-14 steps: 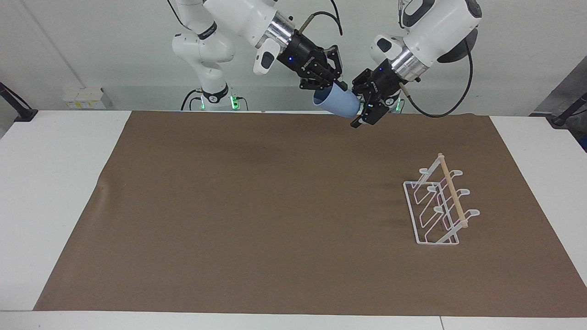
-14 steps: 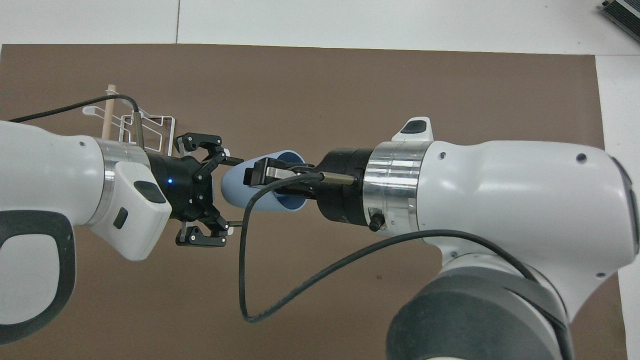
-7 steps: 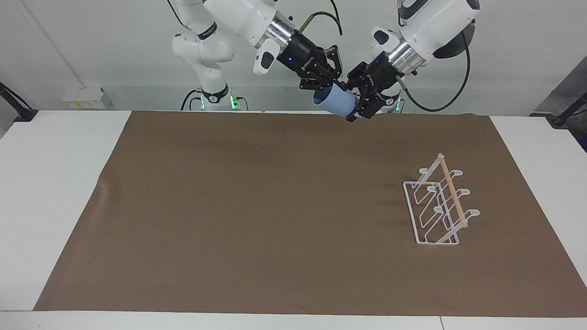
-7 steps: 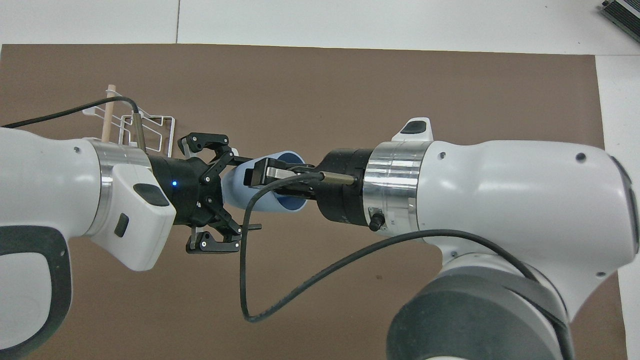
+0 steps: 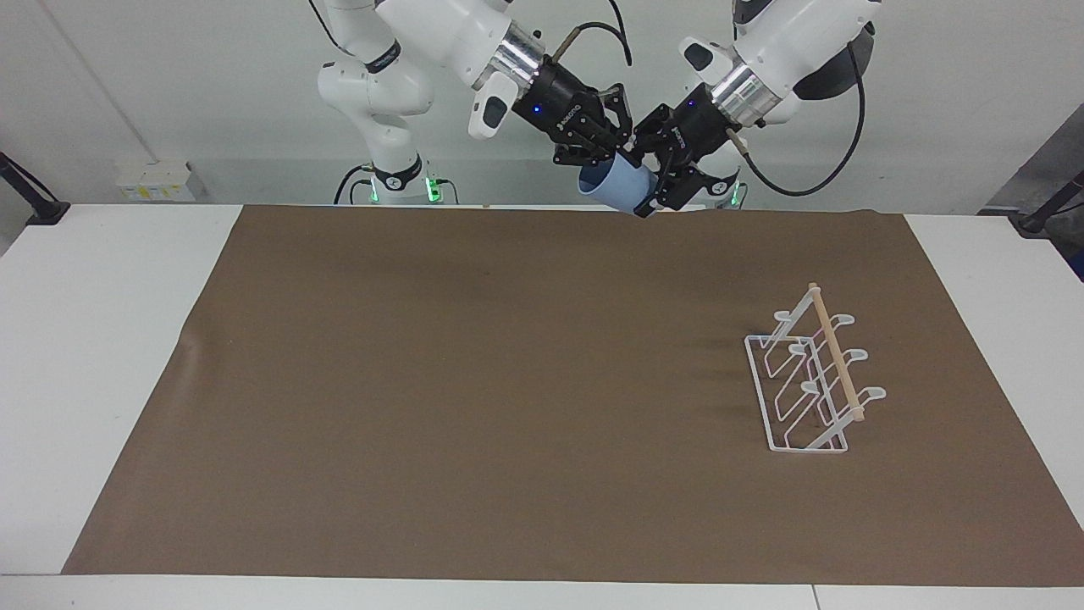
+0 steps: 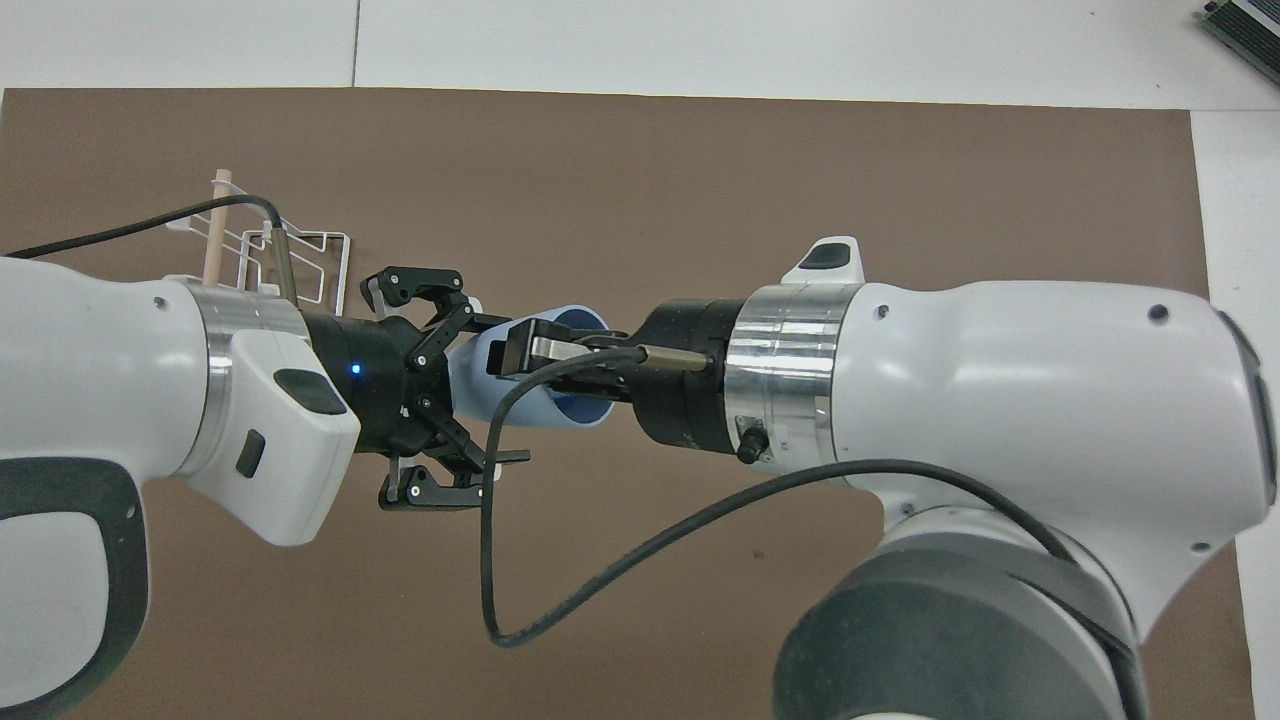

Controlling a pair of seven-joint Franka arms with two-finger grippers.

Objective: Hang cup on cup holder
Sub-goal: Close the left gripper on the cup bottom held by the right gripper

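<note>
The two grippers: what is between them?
The cup, raised over the mat: the right gripper grips its rim, the left gripper straddles its base. Overhead view shows it.

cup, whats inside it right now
One finger of the right tool reaches in through the mouth of the cup, gripping its wall. The darker blue inside shows beside it; the bottom is hidden.

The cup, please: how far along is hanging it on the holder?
Done: the cup is off the table, gripped at its rim by the right claw. In hand: the left claw straddles its base for a handover. Left: hanging it on the empty cup holder.
</note>
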